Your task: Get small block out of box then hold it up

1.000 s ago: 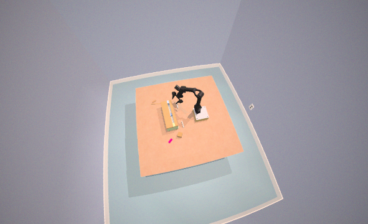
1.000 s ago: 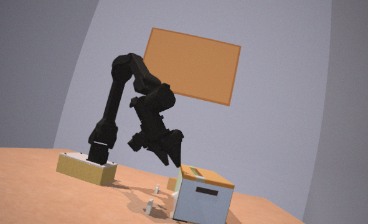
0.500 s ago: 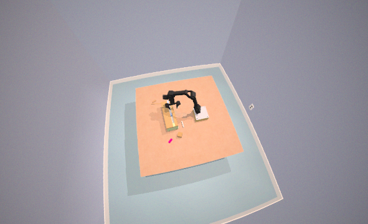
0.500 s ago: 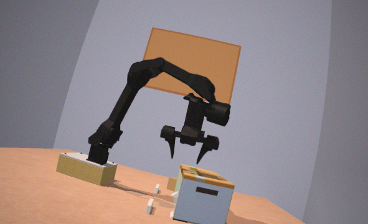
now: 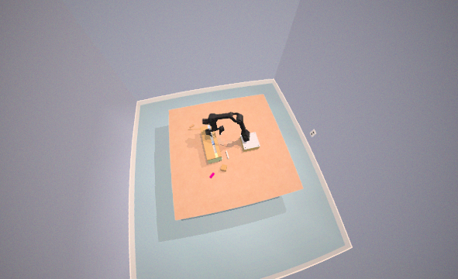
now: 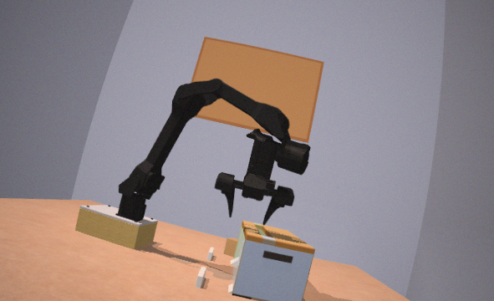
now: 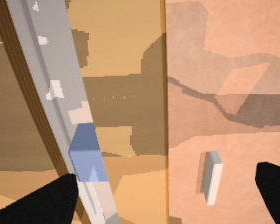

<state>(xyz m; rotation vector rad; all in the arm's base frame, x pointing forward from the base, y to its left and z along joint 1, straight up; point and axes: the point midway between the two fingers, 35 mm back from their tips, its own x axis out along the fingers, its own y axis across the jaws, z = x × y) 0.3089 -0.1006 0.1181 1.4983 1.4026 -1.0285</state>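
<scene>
The box (image 5: 208, 150) (image 6: 272, 273) (image 7: 121, 112) stands on the table, with a wooden top and a long pale slot along it. A blue block (image 7: 88, 160) shows in that slot in the wrist view, near the left finger; its height inside is hard to tell. My gripper (image 5: 215, 132) (image 6: 247, 220) (image 7: 166, 178) is open and empty, pointing down above the box's top. One finger is over the box, the other beyond its edge on the robot base's side. The inner shelf ends are not clearly visible.
A white bar (image 5: 227, 154) (image 7: 212, 177) stands beside the box; another white piece (image 6: 211, 253) is near it in the exterior view. A tan block (image 5: 223, 167) (image 6: 231, 247) and a pink block (image 5: 211, 175) lie past one box end. Thin tan pieces (image 5: 191, 126) lie near the other.
</scene>
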